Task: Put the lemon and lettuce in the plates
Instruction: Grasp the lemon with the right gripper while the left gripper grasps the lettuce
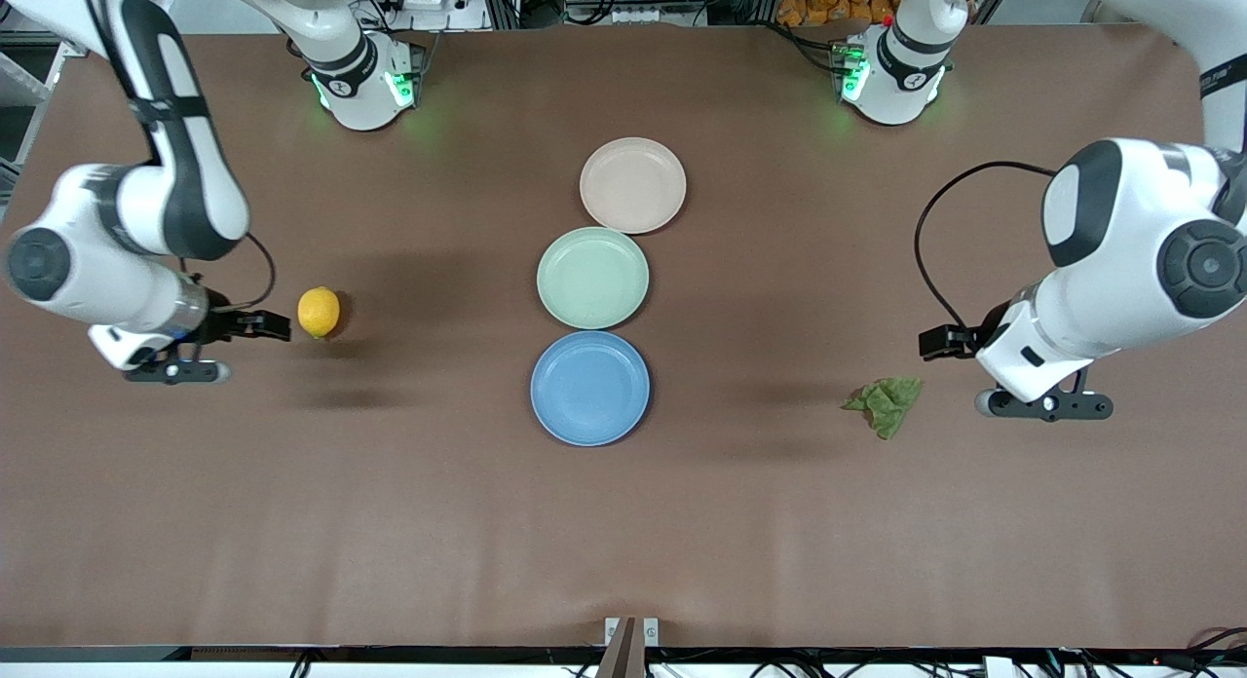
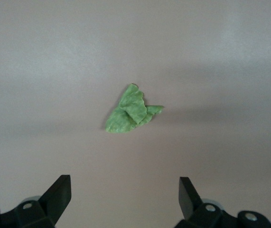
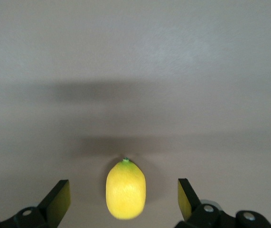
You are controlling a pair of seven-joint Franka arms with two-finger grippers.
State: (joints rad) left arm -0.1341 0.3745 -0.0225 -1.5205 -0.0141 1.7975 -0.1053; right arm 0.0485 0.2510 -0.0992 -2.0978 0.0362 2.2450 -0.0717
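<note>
Right end effector (image 3: 121,197) gapes empty astride the lemon (image 3: 126,189), stem tip pointing away.

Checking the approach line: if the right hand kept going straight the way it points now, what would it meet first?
Probably the lemon: it lies on the table centred ahead of the open right hand, nothing between them.

There are three plates on the table: one beige-pink plate (image 1: 632,185), one pale green plate (image 1: 592,277) and one blue plate (image 1: 589,388). There is one lemon (image 1: 319,312) and one piece of lettuce (image 1: 887,401). Two robot arms are present, each with one gripper.
</note>
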